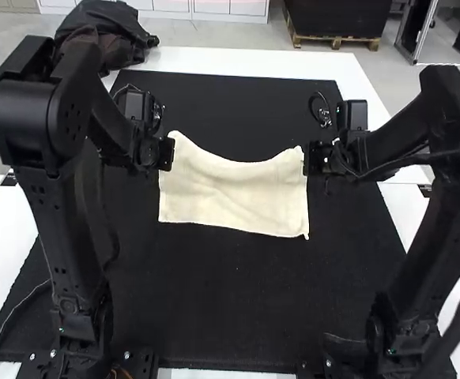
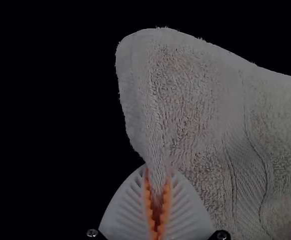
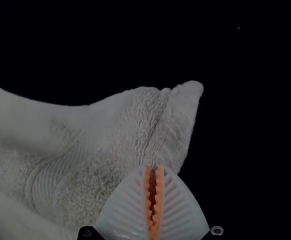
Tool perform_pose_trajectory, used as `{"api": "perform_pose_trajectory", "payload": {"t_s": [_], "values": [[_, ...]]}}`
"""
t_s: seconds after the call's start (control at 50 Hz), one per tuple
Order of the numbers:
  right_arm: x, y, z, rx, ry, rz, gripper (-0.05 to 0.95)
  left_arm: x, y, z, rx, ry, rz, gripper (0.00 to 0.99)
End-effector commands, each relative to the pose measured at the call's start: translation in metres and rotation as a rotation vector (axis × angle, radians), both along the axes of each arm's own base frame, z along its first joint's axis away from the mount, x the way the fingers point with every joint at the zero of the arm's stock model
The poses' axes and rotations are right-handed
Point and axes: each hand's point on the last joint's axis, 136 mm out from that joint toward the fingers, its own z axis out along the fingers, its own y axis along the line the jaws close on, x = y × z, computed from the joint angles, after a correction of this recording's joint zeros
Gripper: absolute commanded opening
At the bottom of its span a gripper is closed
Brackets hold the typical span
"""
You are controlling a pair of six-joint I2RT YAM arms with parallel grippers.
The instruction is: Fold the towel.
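Towel is being carried on black mat, nearer mat's far edge than its near edge, between left and right edges. It is being kept spread wide, far edge being bowed toward the near side between its 2 far corners. Number of layers can't be told.

Far left corner area is being held by left gripper. In left wrist view, bunched cloth is being pinched between its 2 orange-padded fingers, corner flap being left past the tips.

Far right corner area is being held by right gripper. In right wrist view, towel's side is being pinched at the tips, pads being pressed nearly together, corner being left beyond.
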Motion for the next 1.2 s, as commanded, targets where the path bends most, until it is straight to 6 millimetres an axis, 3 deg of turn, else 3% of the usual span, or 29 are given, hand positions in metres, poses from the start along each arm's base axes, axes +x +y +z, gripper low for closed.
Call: {"api": "perform_pose_trajectory", "payload": {"t_s": [0.0, 0.24, 0.5, 0.82, 1.18], "values": [[0.001, -0.003, 0.019, 0.027, -0.040, -0.005, -0.03, 0.003, 0.001, 0.020, -0.041, -0.046, 0.000, 0.026], [-0.005, -0.003, 0.024, 0.039, -0.048, -0.009, -0.03, -0.003, 0.001, 0.017, -0.042, -0.045, -0.005, 0.026], [-0.010, -0.002, 0.025, 0.071, -0.037, -0.015, -0.03, -0.011, 0.024, 0.012, -0.039, -0.070, 0.045, 0.026], [-0.019, 0.001, 0.020, 0.111, 0.018, -0.016, -0.03, -0.022, 0.015, 0.014, -0.070, -0.043, 0.001, 0.026], [-0.036, -0.009, 0.011, 0.140, 0.073, -0.043, -0.03, -0.038, 0.010, -0.003, -0.077, 0.032, -0.022, 0.026]]}}
